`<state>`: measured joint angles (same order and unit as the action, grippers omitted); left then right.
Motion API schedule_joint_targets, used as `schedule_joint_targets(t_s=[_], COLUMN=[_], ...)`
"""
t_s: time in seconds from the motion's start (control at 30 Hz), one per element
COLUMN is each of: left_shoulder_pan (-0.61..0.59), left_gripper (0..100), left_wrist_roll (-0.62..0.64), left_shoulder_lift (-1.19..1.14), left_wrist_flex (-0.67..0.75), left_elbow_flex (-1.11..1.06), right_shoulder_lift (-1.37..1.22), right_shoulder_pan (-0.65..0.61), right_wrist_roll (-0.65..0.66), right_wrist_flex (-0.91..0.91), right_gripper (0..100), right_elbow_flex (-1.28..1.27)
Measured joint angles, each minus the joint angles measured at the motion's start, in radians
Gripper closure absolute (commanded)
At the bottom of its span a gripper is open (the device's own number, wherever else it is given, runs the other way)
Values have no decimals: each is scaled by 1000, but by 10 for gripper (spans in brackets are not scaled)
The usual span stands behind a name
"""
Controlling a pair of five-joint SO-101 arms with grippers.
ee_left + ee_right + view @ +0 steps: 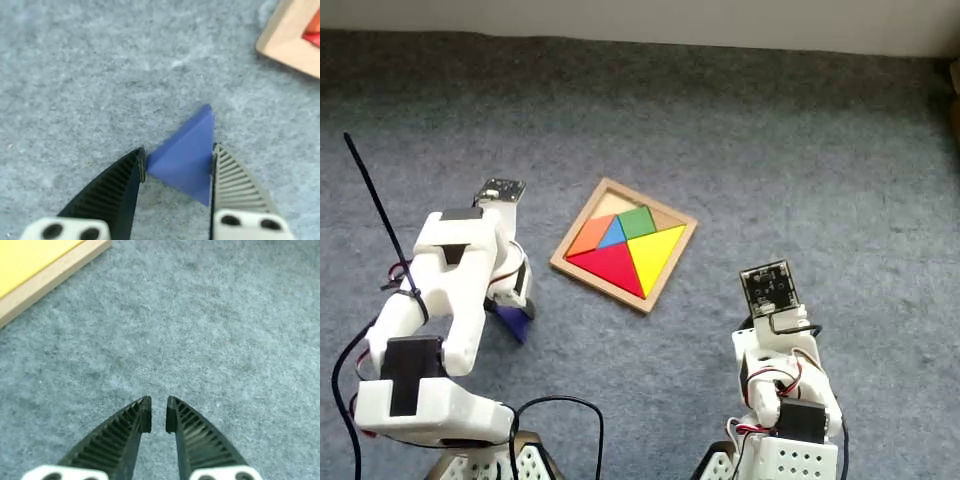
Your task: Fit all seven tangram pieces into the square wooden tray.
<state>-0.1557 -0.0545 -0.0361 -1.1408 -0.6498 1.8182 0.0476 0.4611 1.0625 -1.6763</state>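
Against grey carpet (100,75), left tool (178,153) clamps blue triangle (189,145).

table cover (800,150): we see grey cloth, felt-like, matt, slightly rough and napped.
tray (595,280): pale wood, smooth and matt along its rim.
yellow piece (658,258): smooth, evenly coloured face; we read it as matt.
blue triangle (187,155): smooth, matt, solid colour.
left gripper (178,152): we note one black and one pale plastic finger, both ribbed, matt.
right gripper (158,415): black plastic, ribbed, matt.
arm shells (450,270): white plastic, smooth, with a faint sheen.
cables (375,200): black, smooth sheathing.
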Motion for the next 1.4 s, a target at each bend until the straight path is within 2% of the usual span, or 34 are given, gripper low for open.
schedule_joint_targets(t_s=[0.17, 0.5, 0.8, 1.2, 1.4], left_shoulder_pan=[2, 11, 126, 178, 278], left_gripper=[829, 829, 829, 829, 826], left_wrist_roll=[0, 0, 0, -2, -75], left_shoulder_lift=[0, -2, -2, -2, -6], left_wrist_flex=[-20, -150, -230, -319, -319], left_elbow_flex=[25, 178, 278, 523, 626], right_shoulder_lift=[0, 0, 0, 0, 0], right_shoulder_pan=[0, 0, 0, 0, 0], right_wrist_roll=[0, 0, 0, 0, 0], right_wrist_flex=[0, 0, 0, 0, 0], right_gripper=[932, 932, 932, 932, 932], right_elbow_flex=[0, 0, 0, 0, 0])
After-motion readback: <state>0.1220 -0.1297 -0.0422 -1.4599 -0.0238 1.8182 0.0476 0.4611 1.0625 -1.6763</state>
